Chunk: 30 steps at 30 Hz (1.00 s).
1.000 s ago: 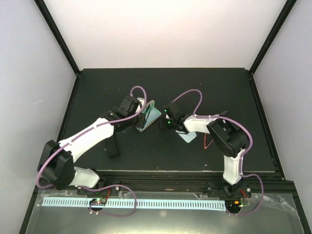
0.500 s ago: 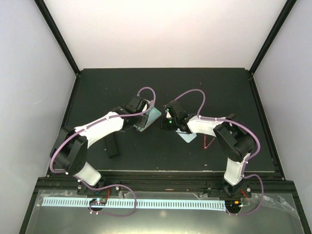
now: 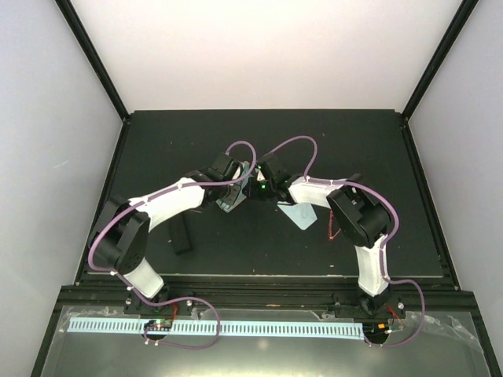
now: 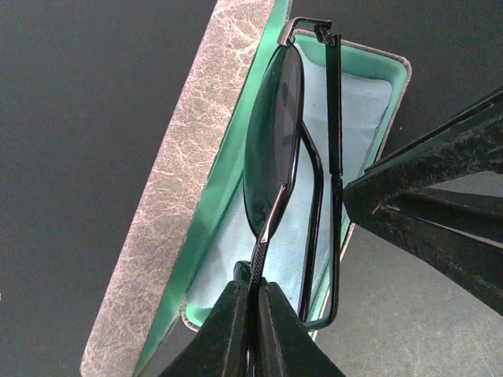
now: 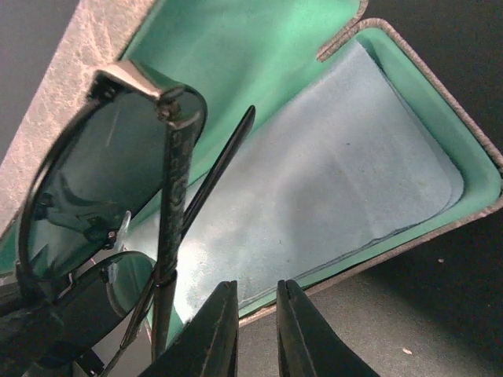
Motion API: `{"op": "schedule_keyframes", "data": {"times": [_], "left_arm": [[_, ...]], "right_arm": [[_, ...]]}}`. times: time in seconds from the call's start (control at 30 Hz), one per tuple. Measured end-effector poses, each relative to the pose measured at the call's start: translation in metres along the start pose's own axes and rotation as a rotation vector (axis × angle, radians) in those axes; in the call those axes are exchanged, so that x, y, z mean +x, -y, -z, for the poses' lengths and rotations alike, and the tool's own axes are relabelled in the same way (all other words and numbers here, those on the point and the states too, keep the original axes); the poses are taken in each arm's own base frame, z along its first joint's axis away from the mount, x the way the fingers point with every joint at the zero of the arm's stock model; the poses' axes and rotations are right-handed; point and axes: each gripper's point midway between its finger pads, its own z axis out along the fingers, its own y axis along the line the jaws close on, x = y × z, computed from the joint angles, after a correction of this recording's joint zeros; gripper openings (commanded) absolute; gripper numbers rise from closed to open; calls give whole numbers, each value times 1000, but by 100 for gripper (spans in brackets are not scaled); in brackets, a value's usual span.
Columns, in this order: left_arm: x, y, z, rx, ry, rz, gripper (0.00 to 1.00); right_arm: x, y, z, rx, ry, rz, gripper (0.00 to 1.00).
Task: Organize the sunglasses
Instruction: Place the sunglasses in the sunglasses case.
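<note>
The left claw (image 4: 254, 292) is being pressed together on the thin rim of the black sunglasses (image 4: 271, 141), which are being held on edge just beyond its tips, over the open beige case (image 4: 196, 157), where a light blue cloth (image 4: 357, 118) is lying. The right claw (image 5: 257, 294) is being held narrowly parted at the case's rim; nothing is being pinched. The red sunglasses (image 3: 334, 229) are lying on the surface (image 3: 157, 149), well back beside that claw's own arm.
</note>
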Motion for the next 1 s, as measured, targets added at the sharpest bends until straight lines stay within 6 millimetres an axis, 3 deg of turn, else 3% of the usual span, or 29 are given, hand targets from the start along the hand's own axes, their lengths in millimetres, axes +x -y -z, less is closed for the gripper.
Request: {"op": "schedule_keyframes", "data": {"times": [0.37, 0.67, 1.0], "left_arm": [[-8, 1, -10, -20, -8, -24, 2], [-6, 2, -12, -24, -14, -39, 4], [-1, 7, -19, -20, -37, -63, 23]], "right_arm": [[-10, -13, 0, -36, 9, 1, 17], [-2, -5, -14, -33, -18, -19, 16], [-7, -9, -16, -51, -1, -33, 16]]}}
